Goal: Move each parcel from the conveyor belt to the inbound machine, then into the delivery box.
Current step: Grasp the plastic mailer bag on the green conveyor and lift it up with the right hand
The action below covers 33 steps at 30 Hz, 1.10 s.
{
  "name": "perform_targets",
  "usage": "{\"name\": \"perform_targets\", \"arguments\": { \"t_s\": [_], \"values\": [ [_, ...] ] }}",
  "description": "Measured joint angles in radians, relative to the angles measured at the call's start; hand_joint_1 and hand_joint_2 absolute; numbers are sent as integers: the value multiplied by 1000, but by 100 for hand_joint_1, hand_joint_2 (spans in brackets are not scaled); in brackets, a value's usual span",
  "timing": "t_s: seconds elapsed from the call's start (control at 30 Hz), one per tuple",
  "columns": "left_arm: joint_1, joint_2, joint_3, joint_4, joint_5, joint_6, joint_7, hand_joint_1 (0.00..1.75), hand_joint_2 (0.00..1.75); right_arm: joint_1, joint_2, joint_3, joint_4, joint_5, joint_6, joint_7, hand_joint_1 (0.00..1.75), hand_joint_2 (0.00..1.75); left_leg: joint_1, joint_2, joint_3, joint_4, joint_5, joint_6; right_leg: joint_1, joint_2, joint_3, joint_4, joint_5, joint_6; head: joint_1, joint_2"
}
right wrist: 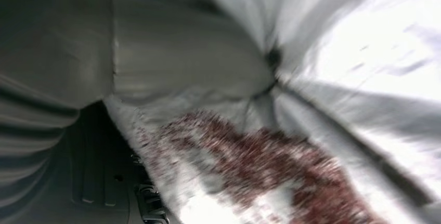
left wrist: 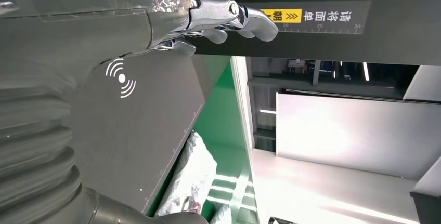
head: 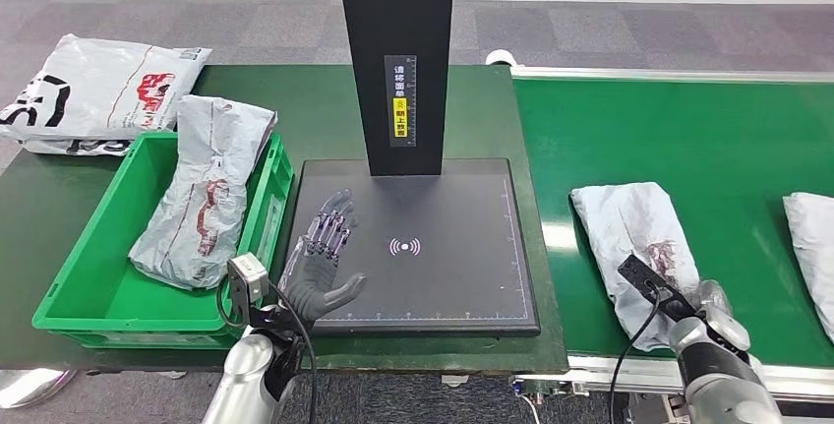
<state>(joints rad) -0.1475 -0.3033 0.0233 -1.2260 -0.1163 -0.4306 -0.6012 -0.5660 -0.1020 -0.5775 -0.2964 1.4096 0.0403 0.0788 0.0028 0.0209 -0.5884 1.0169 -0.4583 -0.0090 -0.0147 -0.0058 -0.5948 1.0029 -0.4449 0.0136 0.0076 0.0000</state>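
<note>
Green belt (head: 728, 139), parcel (head: 634, 237) seemingly under right robot hand (head: 710, 314)

parcel (head: 637, 237): crinkled glossy plastic | scanner plate (head: 433, 276): matt black | crate (head: 98, 296): smooth plastic

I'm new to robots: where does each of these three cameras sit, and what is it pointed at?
Head view: high on the body, looking down at the scanner plate, green bin and conveyor belt; both arms show.
Left wrist view: behind the left robot hand, looking across the plate.
Right wrist view: behind the right robot hand, pressed close on a grey parcel, blurred.
Shared: that parcel shows in head and right wrist views.
</note>
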Motion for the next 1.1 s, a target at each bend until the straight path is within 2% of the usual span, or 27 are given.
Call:
{"name": "perform_targets", "arguments": {
  "t_s": [0.37,0.6,0.67,0.77,0.93,1.0,1.1],
  "values": [
    [1,0,0,-1,5,-2,7,0,175,-5,11,-34,0,-33,-16,-31,175,175,1,0,1,0,0,0,0,0,3,-2,0,0,0,0],
    [1,0,0,-1,17,-3,22,0,175,-7,11,-84,0,-107,-24,-92,175,175,1,0,3,0,0,1,0,0,5,-3,1,2,0,0],
    [1,0,0,-1,21,-3,25,0,175,-10,11,-112,0,-161,-14,-145,175,175,0,0,3,0,0,1,0,0,5,-4,2,2,0,0],
    [10,0,0,-6,25,-2,30,0,175,-20,7,-178,-4,-289,23,-268,175,175,0,0,2,0,0,2,-1,0,4,-4,2,3,0,0],
    [37,1,1,-34,22,8,51,0,175,-36,2,-285,-73,-526,131,-474,175,175,-1,-11,-4,0,4,5,-2,-10,2,-3,2,4,0,0],
    [45,1,3,-47,16,13,59,0,175,-37,4,-296,-147,-631,191,-516,175,175,-1,-16,-6,0,5,5,-1,-15,2,-3,1,4,0,0],
    [51,1,6,-68,9,17,64,0,175,-9,23,-284,-294,-768,268,-528,175,175,-1,-18,-7,0,4,5,-1,-16,2,-3,-1,4,0,0]
  ]
}}
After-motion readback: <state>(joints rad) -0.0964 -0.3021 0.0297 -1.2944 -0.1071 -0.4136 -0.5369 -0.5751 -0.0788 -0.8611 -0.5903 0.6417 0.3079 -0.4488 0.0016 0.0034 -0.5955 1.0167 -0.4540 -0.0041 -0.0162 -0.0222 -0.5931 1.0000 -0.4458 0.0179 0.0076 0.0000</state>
